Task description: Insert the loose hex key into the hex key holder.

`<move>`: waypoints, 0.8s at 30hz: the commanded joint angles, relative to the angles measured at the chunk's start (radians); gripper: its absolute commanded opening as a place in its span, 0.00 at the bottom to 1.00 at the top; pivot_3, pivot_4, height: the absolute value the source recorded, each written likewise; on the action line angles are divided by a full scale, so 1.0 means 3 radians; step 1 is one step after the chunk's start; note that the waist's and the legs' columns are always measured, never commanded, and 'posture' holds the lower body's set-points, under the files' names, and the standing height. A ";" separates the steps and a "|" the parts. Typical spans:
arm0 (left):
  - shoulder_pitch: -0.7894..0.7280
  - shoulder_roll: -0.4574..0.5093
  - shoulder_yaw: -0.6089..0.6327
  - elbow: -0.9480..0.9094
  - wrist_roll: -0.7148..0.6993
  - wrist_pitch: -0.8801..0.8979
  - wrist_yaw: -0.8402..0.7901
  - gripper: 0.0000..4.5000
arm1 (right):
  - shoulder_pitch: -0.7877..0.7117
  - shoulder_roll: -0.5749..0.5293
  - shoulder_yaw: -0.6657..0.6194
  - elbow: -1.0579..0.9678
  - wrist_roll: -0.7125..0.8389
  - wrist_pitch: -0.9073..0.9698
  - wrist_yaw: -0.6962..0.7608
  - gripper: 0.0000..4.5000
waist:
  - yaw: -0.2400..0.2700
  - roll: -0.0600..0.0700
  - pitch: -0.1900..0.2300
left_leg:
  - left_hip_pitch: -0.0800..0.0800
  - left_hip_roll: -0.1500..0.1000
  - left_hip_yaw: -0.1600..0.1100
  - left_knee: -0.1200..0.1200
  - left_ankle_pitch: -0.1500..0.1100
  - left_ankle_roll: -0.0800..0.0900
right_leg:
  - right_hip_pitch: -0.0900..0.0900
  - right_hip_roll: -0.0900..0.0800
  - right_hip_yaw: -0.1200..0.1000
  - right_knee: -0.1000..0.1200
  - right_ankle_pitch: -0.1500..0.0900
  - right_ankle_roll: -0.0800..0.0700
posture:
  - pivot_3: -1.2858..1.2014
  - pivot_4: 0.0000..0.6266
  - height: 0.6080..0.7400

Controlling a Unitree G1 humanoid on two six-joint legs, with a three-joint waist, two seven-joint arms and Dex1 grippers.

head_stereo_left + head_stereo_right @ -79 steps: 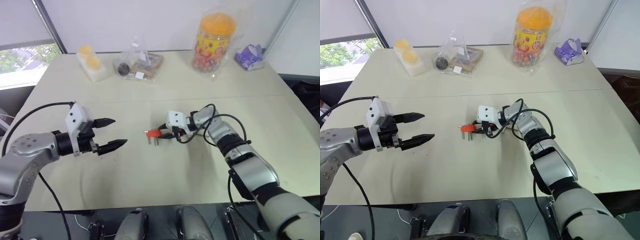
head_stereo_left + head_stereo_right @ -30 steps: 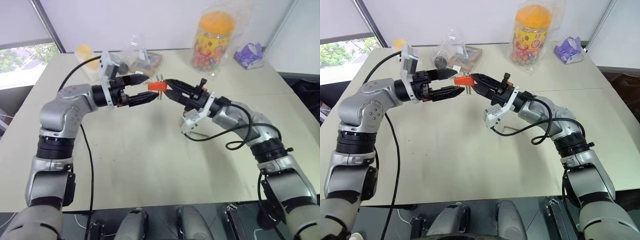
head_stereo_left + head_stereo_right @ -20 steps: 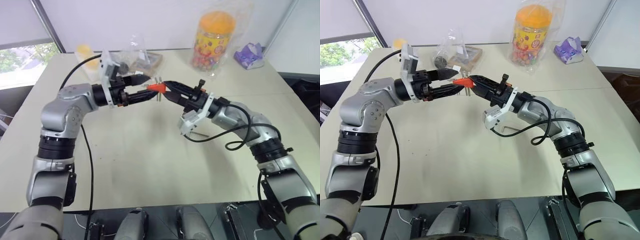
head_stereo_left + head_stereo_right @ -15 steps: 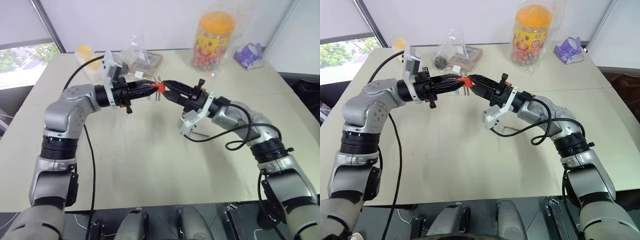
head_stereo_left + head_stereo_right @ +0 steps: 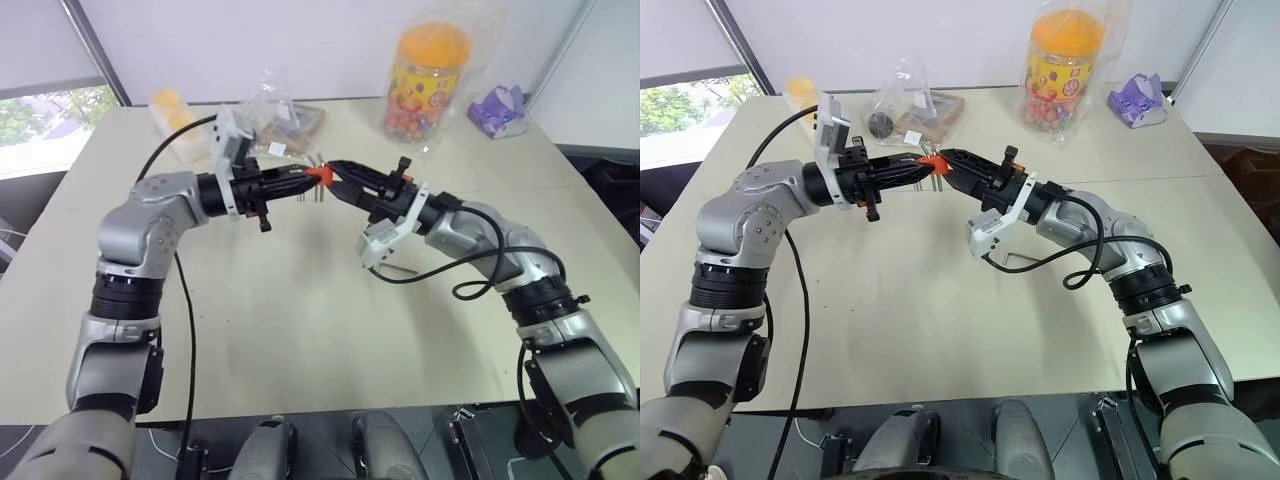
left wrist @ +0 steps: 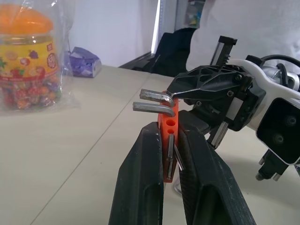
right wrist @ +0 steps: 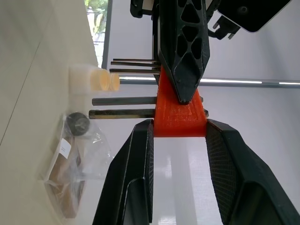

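Above the bench point(image 5: 300, 330), both claws grip the red hex key holder point(image 5: 319, 176): left claw point(image 5: 300, 184) and right claw point(image 5: 335, 170) clamped on it. The loose hex key point(image 5: 1018, 260) lies on the bench below. One claw should release gently, so the holder doesn't twist.

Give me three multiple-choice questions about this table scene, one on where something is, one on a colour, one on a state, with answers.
1. Where is the thin dark L-shaped loose hex key?
A on the beige table
B on the floor
C inside a bag
2. What colour is the lid of the clear plastic candy jar?
A blue
B orange
C black
3. The small red-orange plastic hex key holder is:
A lying flat on the tabletop
B clamped by the left gripper and the right gripper
C held by a person
Answers: A, it lies on the tabletop; B, the lid is orange; B, both pairs of fingers pinch it in the air.
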 commanded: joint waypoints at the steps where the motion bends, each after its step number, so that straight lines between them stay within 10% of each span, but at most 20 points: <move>1: -0.0039 -0.0031 -0.0002 -0.0014 0.0023 -0.0029 0.0030 0.12 | -0.0053 0.0030 -0.0040 -0.0226 0.0119 -0.0040 -0.0024 0.23 | 0.0000 0.0000 0.0000 | 0.0000 0.0000 0.0000 0.0000 0.0000 0.0000 | 0.0000 0.0000 0.0000 0.0000 0.0000 0.0000 | 0.52 0.24 1.00; 4: -0.0051 -0.0046 0.0000 0.0009 0.0033 -0.0034 0.0035 0.00 | -0.0063 0.0034 -0.0039 -0.0215 0.0127 -0.0036 -0.0017 0.23 | 0.0000 0.0000 0.0000 | 0.0000 0.0000 0.0000 0.0000 0.0000 0.0000 | 0.0000 0.0000 0.0000 0.0000 0.0000 0.0000 | 0.52 0.24 1.00; 24: -0.0029 -0.0119 -0.0014 0.0015 0.0155 -0.0091 0.0042 0.00 | -0.0020 0.0044 -0.0045 -0.0245 0.0224 0.0042 0.0103 0.23 | 0.0000 0.0000 0.0000 | 0.0000 0.0000 0.0000 0.0001 0.0000 0.0000 | 0.0000 0.0000 0.0000 0.0000 0.0000 0.0000 | 0.52 0.24 1.00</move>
